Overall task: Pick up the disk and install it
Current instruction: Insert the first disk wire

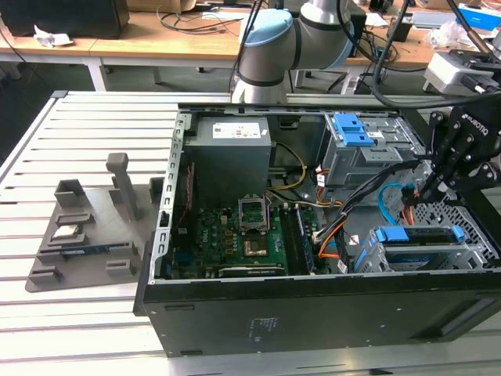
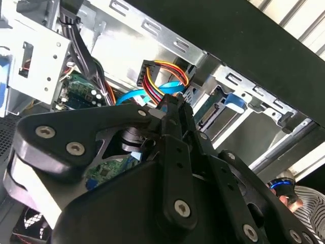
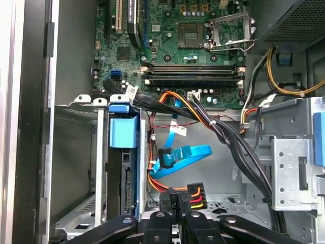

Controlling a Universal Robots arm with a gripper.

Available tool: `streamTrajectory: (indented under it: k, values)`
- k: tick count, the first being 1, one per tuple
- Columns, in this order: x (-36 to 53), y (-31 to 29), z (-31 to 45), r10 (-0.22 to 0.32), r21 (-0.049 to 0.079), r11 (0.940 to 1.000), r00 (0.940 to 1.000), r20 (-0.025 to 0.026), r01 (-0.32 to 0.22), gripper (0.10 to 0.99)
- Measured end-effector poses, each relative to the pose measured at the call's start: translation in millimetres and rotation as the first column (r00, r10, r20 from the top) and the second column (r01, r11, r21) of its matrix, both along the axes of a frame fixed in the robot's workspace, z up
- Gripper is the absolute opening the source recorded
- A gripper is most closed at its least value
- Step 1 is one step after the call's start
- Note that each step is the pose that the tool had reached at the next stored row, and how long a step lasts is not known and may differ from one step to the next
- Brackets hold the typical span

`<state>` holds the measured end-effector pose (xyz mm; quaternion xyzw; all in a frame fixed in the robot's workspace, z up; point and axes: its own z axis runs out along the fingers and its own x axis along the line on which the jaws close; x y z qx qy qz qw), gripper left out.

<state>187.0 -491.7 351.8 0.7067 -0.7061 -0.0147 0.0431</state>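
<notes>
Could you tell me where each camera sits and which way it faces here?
Exterior view: off the arm, looking down at the open computer case; the arm and gripper show.
First wrist view: on the wrist, looking down into the case at the disk in its cage; gripper links show.
Second wrist view: beside the gripper, looking along it.
Both wrist views share the blue cable.

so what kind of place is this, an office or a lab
Most likely a robotics lab or workshop. An open computer case lies on a slatted metal table, with a robot arm bent over it, and wooden desks strewn with cables and gear stand behind.
</notes>
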Motion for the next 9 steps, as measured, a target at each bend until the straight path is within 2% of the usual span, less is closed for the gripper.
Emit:
streamTrajectory:
  k: [4, 6, 9]
  values:
    - [-3.8, -11.0, -0.5, 0.0, 0.0, 1.0, 1.0, 0.0, 0.0, 0.169]
    - [-5.8, -20.1, -1.0, 0.0, 0.0, 1.0, 1.0, 0.0, 0.0, 0.169]
    - [-6.9, -38.6, -2.0, 0.0, 0.0, 1.0, 1.0, 0.0001, 0.0, 0.169]
